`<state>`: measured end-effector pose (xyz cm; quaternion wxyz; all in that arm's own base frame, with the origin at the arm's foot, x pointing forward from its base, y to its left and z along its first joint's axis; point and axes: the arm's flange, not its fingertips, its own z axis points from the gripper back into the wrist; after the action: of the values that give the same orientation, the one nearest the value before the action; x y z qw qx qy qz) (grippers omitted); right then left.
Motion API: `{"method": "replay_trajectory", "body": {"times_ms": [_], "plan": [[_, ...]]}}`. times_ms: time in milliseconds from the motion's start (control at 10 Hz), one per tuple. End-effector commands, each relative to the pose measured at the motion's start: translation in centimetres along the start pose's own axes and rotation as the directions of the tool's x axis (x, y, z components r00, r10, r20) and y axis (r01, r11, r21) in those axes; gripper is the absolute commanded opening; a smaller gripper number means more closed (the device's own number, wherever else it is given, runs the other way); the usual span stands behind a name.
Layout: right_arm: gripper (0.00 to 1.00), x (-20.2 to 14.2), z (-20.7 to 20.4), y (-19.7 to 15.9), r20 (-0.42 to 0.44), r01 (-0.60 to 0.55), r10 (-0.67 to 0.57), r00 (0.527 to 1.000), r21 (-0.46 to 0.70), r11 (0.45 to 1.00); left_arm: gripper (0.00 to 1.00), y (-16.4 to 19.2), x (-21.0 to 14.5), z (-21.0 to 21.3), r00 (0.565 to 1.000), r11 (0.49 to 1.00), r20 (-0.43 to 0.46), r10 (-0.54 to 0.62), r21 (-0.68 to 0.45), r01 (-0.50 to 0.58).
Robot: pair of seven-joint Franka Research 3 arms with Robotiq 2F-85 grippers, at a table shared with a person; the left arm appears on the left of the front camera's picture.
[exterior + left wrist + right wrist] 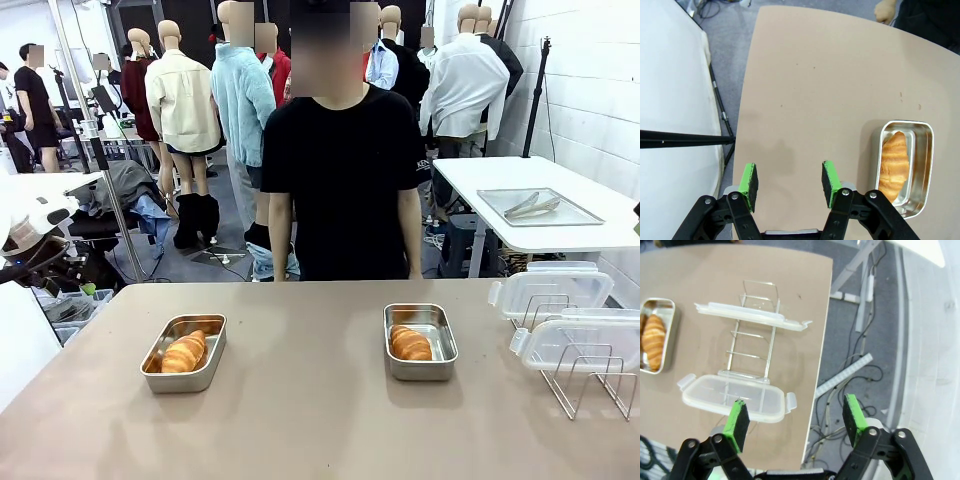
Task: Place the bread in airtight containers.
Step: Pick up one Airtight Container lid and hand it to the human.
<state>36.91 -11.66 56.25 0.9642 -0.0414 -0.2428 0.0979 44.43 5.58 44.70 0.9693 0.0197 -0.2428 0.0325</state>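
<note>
Bread is lying in both airtight containers on the table point(300, 430). One roll point(184, 352) is sitting in the left steel pan point(180, 383), and the other roll point(410, 343) is sitting in the right steel pan point(421, 372). Both pans are standing open and well apart, each on its own side of the table's middle. Two clear lids, one point(555, 290) behind the other point(585, 342), are resting on a wire rack point(592, 390) by the table's right edge, apart from the pans. A person point(340, 180) in a black T-shirt is standing at the far side with arms hanging down.

In the left wrist view, the left jaws are standing partly open above bare table near its edge, gripping nothing. The left pan point(928, 150) with its roll point(892, 162) is lying off to one side of them.

In the right wrist view, the right jaws are spreading wide and holding nothing, hovering over the table's edge just beside the nearer lid point(735, 397). The farther lid point(750, 316) is showing edge-on across the rack point(752, 347). Left of the rack, the right pan point(671, 325) is holding its roll point(653, 340).
</note>
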Motion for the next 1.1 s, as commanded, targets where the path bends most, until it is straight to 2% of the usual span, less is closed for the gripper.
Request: {"method": "replay_trajectory", "body": {"times_ms": [0,100,200,400,500,600,700,800,900,1000], "plan": [[0.93,-0.8,0.7,2.9,0.016,-0.316,0.317,0.948,-0.035,0.948,0.67,-0.1,0.1,0.0,1.000,1.000,0.002,0.009,0.016,-0.009],[0.93,-1.2,1.2,4.3,0.027,-0.542,0.542,0.840,0.027,0.840,0.67,-0.1,0.1,0.0,1.000,1.000,0.002,0.009,0.016,-0.009],[0.93,-1.4,1.5,5.2,0.032,-0.705,0.707,0.707,0.122,0.699,0.67,-0.1,0.1,0.0,1.000,1.000,0.002,0.009,0.016,-0.009],[0.93,-1.7,0.4,7.3,0.018,-0.797,0.832,0.554,0.299,0.524,0.67,-0.1,0.1,0.0,1.000,1.000,0.002,0.009,0.016,-0.009],[0.93,-2.4,-0.7,8.6,0.022,-0.825,0.893,0.450,0.391,0.407,0.67,-0.1,0.1,0.0,1.000,1.000,0.002,0.009,0.016,-0.009],[0.93,-2.9,-1.1,9.1,0.031,-0.815,0.911,0.411,0.459,0.353,0.67,-0.1,0.1,0.0,1.000,1.000,0.002,0.009,0.016,-0.009],[0.93,-3.1,-2.4,9.4,0.009,-0.820,0.905,0.426,0.427,0.382,0.67,-0.1,0.1,0.0,1.000,1.000,0.002,0.009,0.016,-0.009],[0.93,-3.2,-3.5,9.8,-0.007,-0.785,0.900,0.435,0.487,0.384,0.67,-0.1,0.1,0.0,1.000,1.000,0.002,0.009,0.016,-0.009],[0.93,-3.2,-5.2,10.3,-0.065,-0.793,0.885,0.461,0.419,0.443,0.67,-0.1,0.1,0.0,1.000,1.000,0.002,0.009,0.016,-0.009],[0.93,-3.0,-6.7,10.6,-0.086,-0.800,0.872,0.481,0.363,0.477,0.67,-0.1,0.1,0.0,1.000,1.000,0.002,0.009,0.016,-0.009]]}}
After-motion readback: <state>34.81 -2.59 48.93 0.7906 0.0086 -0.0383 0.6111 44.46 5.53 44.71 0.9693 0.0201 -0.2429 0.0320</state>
